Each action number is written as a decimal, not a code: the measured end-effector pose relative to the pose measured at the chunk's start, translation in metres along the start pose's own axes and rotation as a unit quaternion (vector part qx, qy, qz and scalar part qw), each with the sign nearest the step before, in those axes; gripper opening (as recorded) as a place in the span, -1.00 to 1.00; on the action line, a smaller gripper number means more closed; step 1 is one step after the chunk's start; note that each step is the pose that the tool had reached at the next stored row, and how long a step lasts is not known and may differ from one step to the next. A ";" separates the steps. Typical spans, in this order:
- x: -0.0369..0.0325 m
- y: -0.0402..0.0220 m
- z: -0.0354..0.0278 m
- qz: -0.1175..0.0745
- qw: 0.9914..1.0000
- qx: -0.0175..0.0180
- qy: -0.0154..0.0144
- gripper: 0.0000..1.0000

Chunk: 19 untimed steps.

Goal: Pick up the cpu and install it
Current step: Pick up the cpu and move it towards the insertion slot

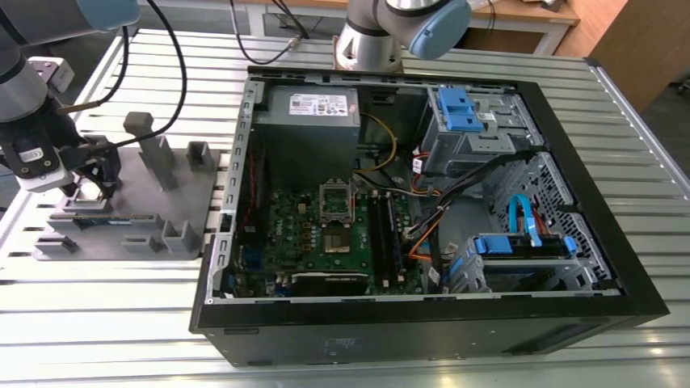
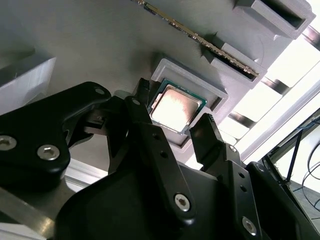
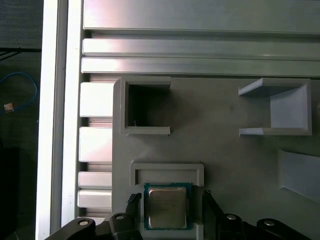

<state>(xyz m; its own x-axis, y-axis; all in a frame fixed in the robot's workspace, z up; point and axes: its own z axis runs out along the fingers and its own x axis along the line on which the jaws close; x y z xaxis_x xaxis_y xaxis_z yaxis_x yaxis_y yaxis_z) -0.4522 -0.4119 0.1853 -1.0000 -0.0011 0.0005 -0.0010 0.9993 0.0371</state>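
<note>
In the exterior view, an open black computer case (image 1: pixel 431 267) lies on a slatted metal table (image 1: pixel 108 323), showing a green motherboard (image 1: pixel 323 234) and, at the far side, a grey power supply (image 1: pixel 313 121). The supply carries a white label (image 1: pixel 313 103) whose print cannot be made out. On the exterior view's left, beside the case, sits a grey fixture plate (image 1: pixel 140 194) with a long green memory stick (image 1: pixel 103 218) standing in it. The arm (image 1: pixel 22 89) reaches down over this plate, and its black gripper (image 1: pixel 92 178) hangs low above it. In the second wrist view, the cpu (image 2: pixel 175 106), a small square chip with a shiny silver top, lies flat in a raised grey pocket (image 2: pixel 200 80) of the plate. The gripper (image 2: pixel 175 117) is spread open with one finger on each side of the chip, holding nothing. In the first wrist view, the cpu (image 3: pixel 167 207) lies in the same pocket (image 3: pixel 167 167) between the parted fingers (image 3: pixel 207 200) of the gripper (image 3: pixel 170 200), with bare plate showing between chip and one finger.
</note>
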 end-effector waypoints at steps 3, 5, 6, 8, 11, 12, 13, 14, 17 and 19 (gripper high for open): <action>0.0000 0.0000 0.0001 0.000 1.000 0.000 0.000 0.21; 0.0000 0.0006 0.0003 0.000 1.000 -0.001 0.000 0.21; 0.0000 0.0009 0.0002 0.000 1.000 -0.001 0.000 0.21; 0.0000 0.0014 0.0002 0.000 1.000 -0.001 0.000 0.21; 0.0000 0.0014 0.0002 0.000 1.000 -0.001 0.000 0.21; 0.0000 0.0015 0.0001 0.000 1.000 -0.001 0.000 0.21; 0.0000 0.0015 0.0002 0.000 1.000 -0.001 0.000 0.21; 0.0000 0.0015 0.0002 0.000 1.000 -0.001 0.000 0.21; 0.0000 0.0015 0.0002 -0.002 1.000 -0.001 0.000 0.21; 0.0000 0.0015 0.0002 -0.005 1.000 -0.001 0.000 0.21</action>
<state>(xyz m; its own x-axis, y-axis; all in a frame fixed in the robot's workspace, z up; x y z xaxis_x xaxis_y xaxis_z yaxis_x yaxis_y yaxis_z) -0.4522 -0.4104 0.1852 -0.9999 -0.0107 0.0005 -0.0107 0.9992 0.0381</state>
